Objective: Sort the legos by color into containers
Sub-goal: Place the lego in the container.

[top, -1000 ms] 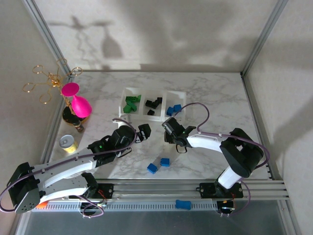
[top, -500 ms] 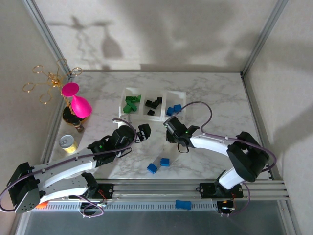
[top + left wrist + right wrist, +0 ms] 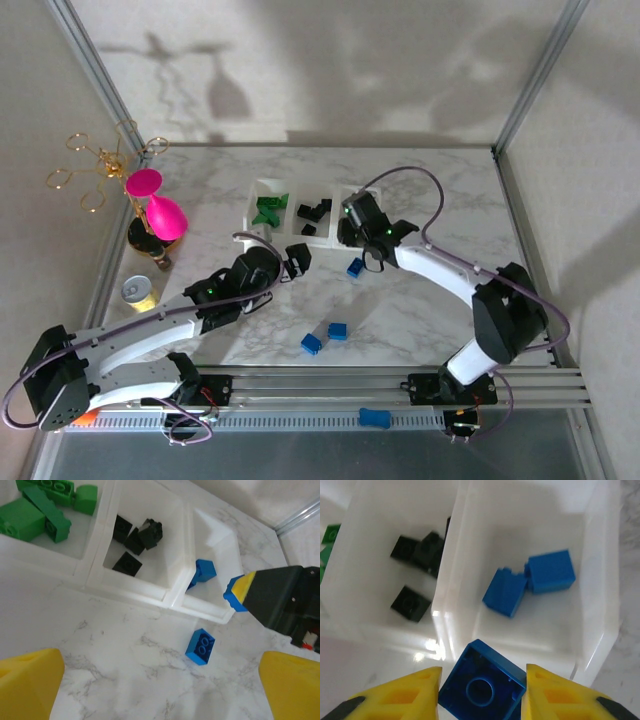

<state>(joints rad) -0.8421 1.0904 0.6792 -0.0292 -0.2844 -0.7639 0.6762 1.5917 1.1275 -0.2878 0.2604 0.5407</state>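
The right gripper [image 3: 482,675] carried a blue lego [image 3: 481,692] up to the tray [image 3: 125,592]
It swung toward 12 o'clock from mid-table to the near wall of the right-hand container [image 3: 602,580] (over the rim, not inside); a second blue lego [image 3: 354,267] was left bare at its 6 o'clock, and the left gripper [image 3: 298,258] edged toward 1 o'clock.

The right hand [image 3: 348,230], clamped on a blue brick [image 3: 482,687], blocks the way down into the tray's [image 3: 262,185] right-end compartment at its front wall. Just in front of the tray a loose blue brick [image 3: 354,267] lies on the counter [image 3: 440,200]. The left hand [image 3: 297,260], fingers spread wide, stands near it. Left of the tray a pink goblet [image 3: 165,215] and a gold wire stand [image 3: 95,165] crowd the corner. Right of the tray and behind it the counter lies bare.
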